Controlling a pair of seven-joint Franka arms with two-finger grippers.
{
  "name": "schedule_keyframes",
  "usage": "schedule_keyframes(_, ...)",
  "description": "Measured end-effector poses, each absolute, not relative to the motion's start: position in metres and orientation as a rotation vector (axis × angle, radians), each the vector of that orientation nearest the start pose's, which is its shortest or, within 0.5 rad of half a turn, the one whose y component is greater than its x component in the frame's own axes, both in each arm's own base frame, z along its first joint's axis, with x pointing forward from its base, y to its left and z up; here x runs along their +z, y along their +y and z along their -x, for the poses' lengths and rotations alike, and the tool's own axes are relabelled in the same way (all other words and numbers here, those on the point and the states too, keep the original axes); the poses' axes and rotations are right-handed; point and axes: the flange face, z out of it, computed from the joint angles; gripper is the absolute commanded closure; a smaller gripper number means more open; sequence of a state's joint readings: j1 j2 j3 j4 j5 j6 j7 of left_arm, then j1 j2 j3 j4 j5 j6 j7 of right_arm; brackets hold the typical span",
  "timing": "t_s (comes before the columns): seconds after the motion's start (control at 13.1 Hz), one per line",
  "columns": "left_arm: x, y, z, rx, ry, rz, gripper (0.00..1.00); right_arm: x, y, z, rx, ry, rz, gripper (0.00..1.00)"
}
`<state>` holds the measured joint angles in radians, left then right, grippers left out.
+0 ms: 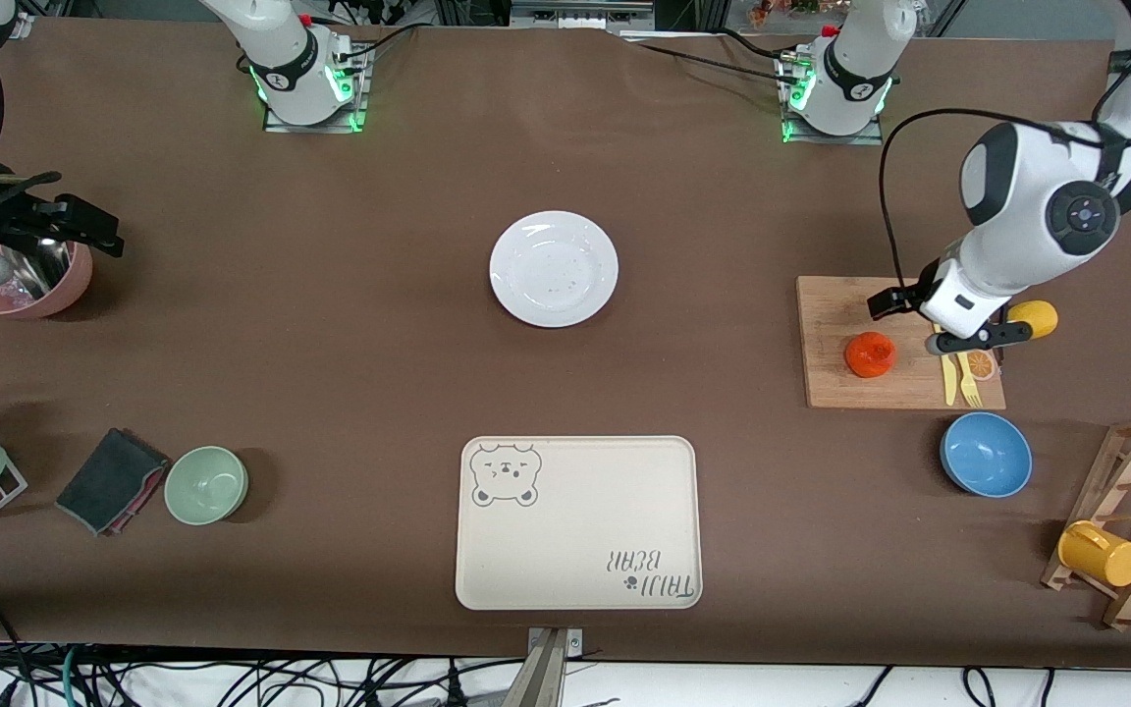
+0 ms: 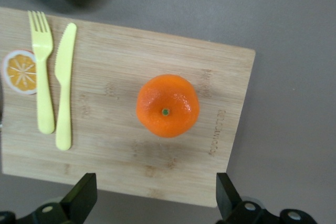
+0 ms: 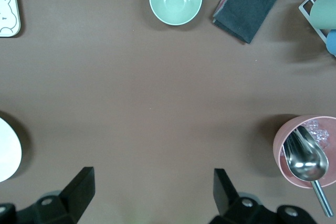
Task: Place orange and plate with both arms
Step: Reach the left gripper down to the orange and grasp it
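Observation:
The orange (image 1: 870, 353) sits on a wooden cutting board (image 1: 831, 324) toward the left arm's end of the table. In the left wrist view the orange (image 2: 168, 106) lies stem up on the board (image 2: 121, 156). My left gripper (image 1: 929, 322) (image 2: 155, 203) hangs open over the board's edge, above the orange and clear of it, holding nothing. The white plate (image 1: 554, 268) lies empty at mid-table; its rim (image 3: 8, 153) shows in the right wrist view. My right gripper (image 1: 45, 211) (image 3: 152, 192) is open and empty over bare table beside a pink bowl (image 1: 26, 285).
A yellow fork (image 2: 42, 77), knife (image 2: 64, 87) and orange-slice toy (image 2: 21, 71) lie on the board, a lemon (image 1: 1035, 317) beside it. A blue bowl (image 1: 986, 454), bear tray (image 1: 577, 520), green bowl (image 1: 206, 484), dark cloth (image 1: 109, 479) and mug rack (image 1: 1115, 550) lie nearer the camera.

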<state>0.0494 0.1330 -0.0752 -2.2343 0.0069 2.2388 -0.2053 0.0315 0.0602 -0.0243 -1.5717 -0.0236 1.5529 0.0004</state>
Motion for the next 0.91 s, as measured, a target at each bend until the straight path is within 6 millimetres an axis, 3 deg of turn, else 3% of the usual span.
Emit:
schedule_keyframes(0.38, 0.247, -0.016, -0.533, 0.170, -0.267, 3.128, 0.00, 0.589, 0.002, -0.569, 0.125, -0.012, 3.164, 0.00)
schedule_keyframes(0.91, 0.210, -0.021, -0.539, 0.104, -0.257, 3.143, 0.00, 0.589, 0.002, -0.569, 0.125, -0.012, 3.164, 0.00)
